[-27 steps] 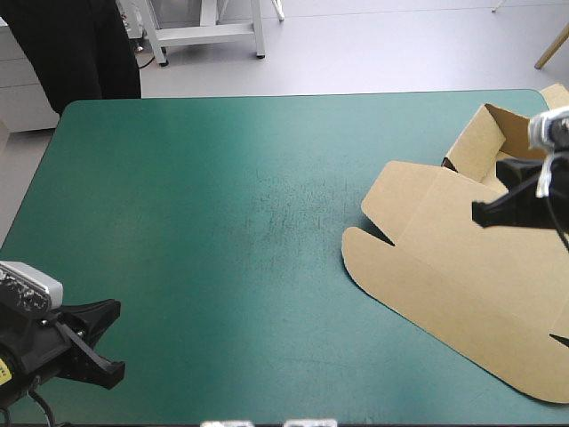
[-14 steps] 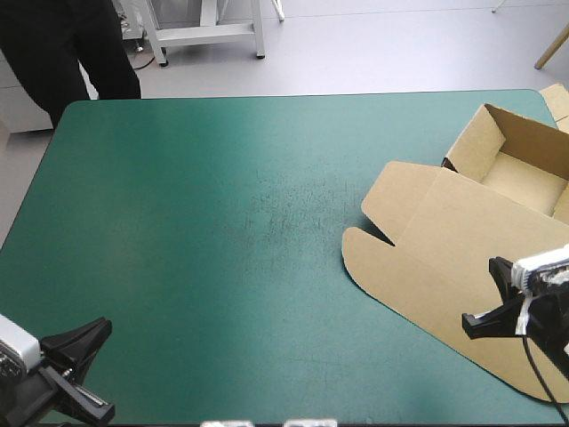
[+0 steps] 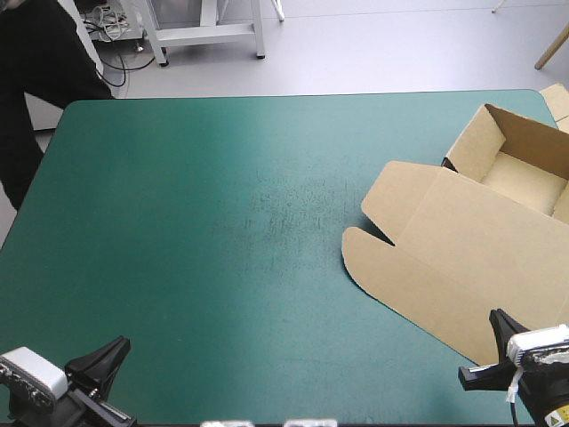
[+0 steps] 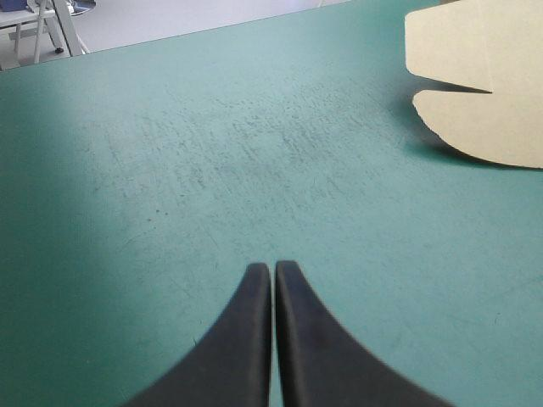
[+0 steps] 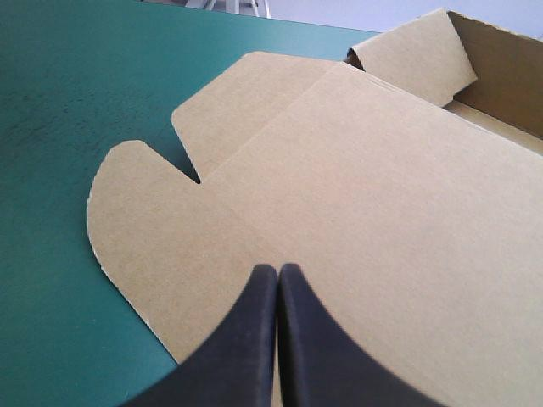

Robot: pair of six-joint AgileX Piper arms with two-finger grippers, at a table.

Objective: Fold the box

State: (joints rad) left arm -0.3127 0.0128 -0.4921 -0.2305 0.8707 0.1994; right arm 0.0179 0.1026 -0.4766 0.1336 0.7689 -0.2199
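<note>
Sitting open, box [image 3: 471, 258] seemingly half-folded.

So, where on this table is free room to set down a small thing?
The left half and middle of the teal-green table cover are bare, up to the flat lid of the brown cardboard box. The right side is crowded: the lid, the raised tray in the far right corner, and the black-fingered right hand by the lid's near edge.

The light is bright and soft, with a pale shine on the teal-green cover [image 3: 240, 133] toward 12 o'clock, darker cover toward 7 o'clock, and a thin dark shadow along the edge of the brown box [image 3: 462, 258] at 3 o'clock.
</note>
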